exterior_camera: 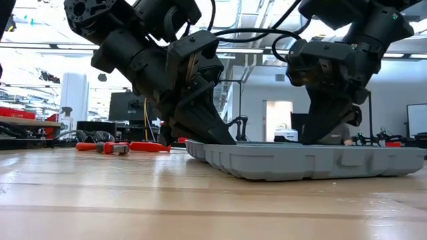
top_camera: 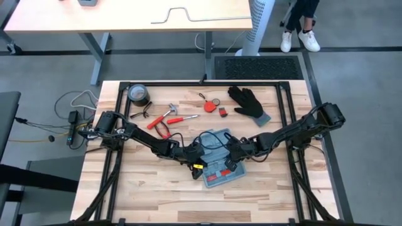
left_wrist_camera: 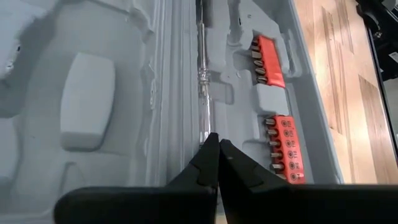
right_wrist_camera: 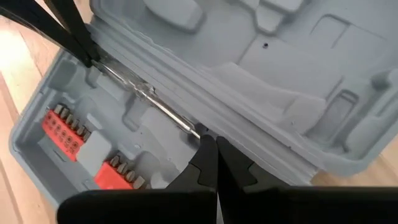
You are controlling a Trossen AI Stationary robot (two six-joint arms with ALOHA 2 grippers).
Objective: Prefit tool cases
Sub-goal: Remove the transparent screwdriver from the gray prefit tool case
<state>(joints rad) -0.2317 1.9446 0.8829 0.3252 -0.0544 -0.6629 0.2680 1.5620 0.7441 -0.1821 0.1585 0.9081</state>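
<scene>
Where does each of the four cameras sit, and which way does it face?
High: overhead, straight down; both arms meet at the open tool case.
Low: tabletop height, level; both arms descend onto the case.
Left wrist: past shut left gripper into the case.
Right wrist: past shut right gripper.
Both wrist views share the clear-handled screwdriver and red bit holders.

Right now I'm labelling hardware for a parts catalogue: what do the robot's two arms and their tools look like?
Both arms are dark, nearly black, built of chunky jointed segments with black cables looping along them. The left tool and right tool each end in two slim, matte black fingers tapering to points from a broader black base. A small yellow marking shows near the left wrist from above. No other markings are legible.
</scene>
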